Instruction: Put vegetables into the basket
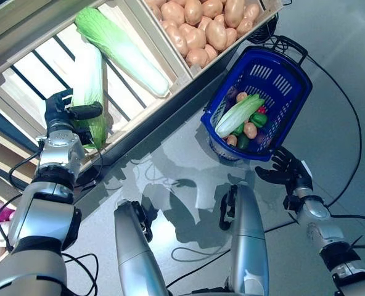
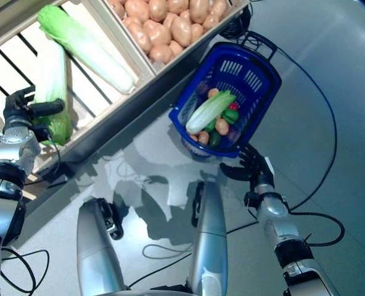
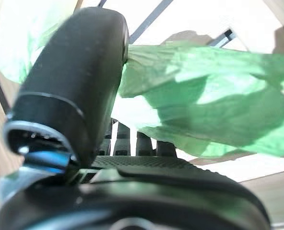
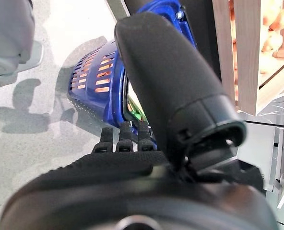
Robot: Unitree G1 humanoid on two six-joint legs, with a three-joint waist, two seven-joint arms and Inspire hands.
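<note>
The blue basket (image 1: pixel 280 69) stands on the grey floor to the right of the wooden stand. In it lie a long pale-green cabbage (image 1: pixel 238 115), small potatoes (image 1: pixel 250 130), a green pepper (image 1: pixel 258 119) and dark purple pieces. My right hand (image 1: pixel 287 169) is beside the basket's near rim, fingers straight, empty; the basket's wall (image 4: pixel 91 81) shows past its fingers. My left hand (image 1: pixel 62 114) is up at the stand's slatted crate, open, thumb stretched across the leafy end of a long cabbage (image 1: pixel 90 80) lying there. The green leaves (image 3: pixel 204 96) show just past its fingers.
The wooden stand (image 1: pixel 170 92) runs diagonally across the upper left. A second long cabbage (image 1: pixel 121 43) lies in the same crate, and a crate of potatoes (image 1: pixel 201 24) sits above the basket. The basket's black handle (image 1: pixel 291 44) lies folded at its far side.
</note>
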